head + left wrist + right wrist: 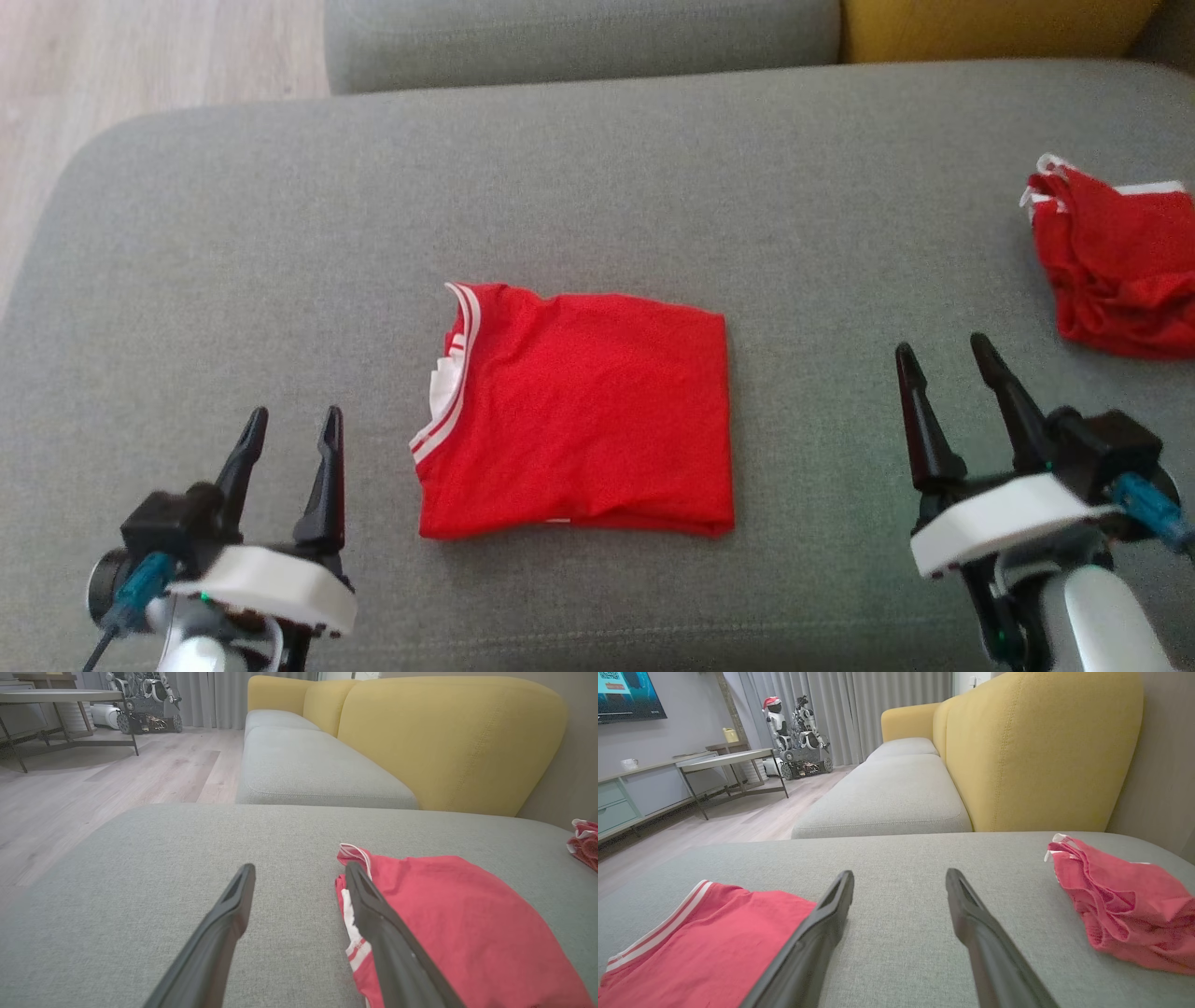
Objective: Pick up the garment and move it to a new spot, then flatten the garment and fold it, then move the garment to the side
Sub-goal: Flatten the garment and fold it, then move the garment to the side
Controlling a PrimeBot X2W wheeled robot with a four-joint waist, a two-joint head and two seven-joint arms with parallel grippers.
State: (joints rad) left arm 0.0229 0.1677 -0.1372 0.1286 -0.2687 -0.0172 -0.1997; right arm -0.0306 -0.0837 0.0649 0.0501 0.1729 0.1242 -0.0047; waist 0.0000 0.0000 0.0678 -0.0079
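I see the folded garment (579,411) in the middle of the cushion (597,168), between my hands. The left hand (294,420) sits nearer, by its collar edge, and the right hand (943,350) farther off. Both have fingers apart and hold nothing.

Red garment (583,415) — folded, flat

Your folded garment (579,411) lies at the middle of the cushion (597,187).
You have the left gripper (296,415) to its left and the right gripper (943,345) to its right, both apart from it; a crumpled garment (1116,261) lies farther right.
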